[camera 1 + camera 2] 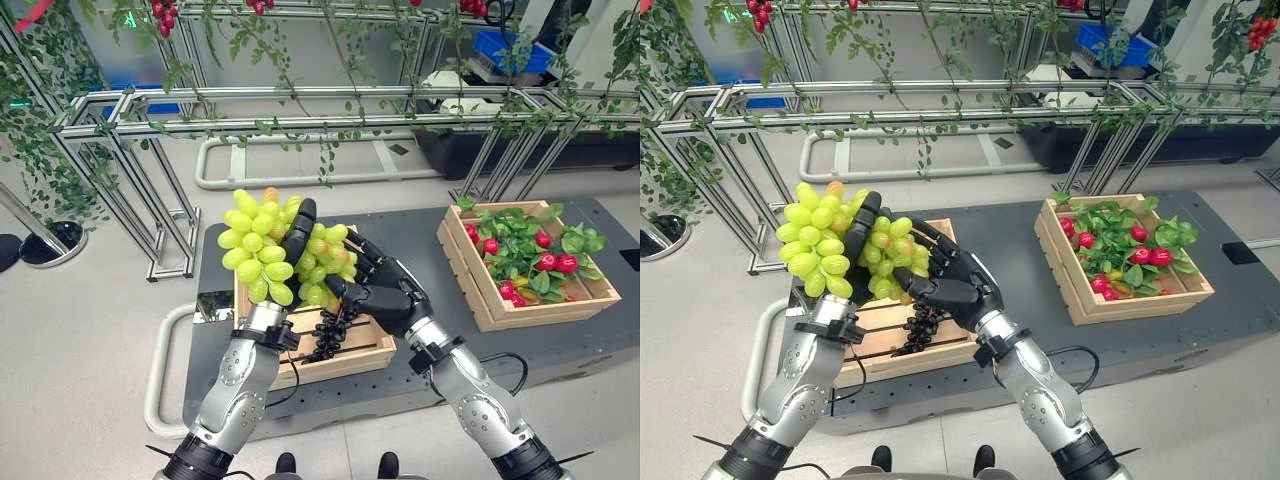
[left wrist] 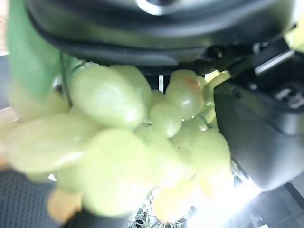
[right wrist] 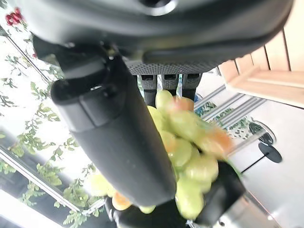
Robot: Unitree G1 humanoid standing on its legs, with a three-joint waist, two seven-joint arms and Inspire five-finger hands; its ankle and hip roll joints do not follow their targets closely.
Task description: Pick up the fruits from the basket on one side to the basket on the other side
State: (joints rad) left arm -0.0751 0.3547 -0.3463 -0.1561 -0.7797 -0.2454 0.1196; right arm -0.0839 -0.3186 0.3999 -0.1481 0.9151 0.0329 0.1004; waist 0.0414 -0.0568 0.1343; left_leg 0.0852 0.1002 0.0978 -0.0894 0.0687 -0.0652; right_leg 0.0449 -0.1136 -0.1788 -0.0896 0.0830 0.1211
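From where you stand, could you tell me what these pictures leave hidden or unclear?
- Head views: the bunch of green grapes and both arms cover most of the near slatted wooden crate.
- Left wrist view: the left robot hand is so close that the grapes blur.
- Head views: green leaves bury much of the far wooden crate with red fruits.
- The right robot hand partly hides the dark grapes.

Left hand raised, fingers curled — right hand beside it, fingers mostly spread
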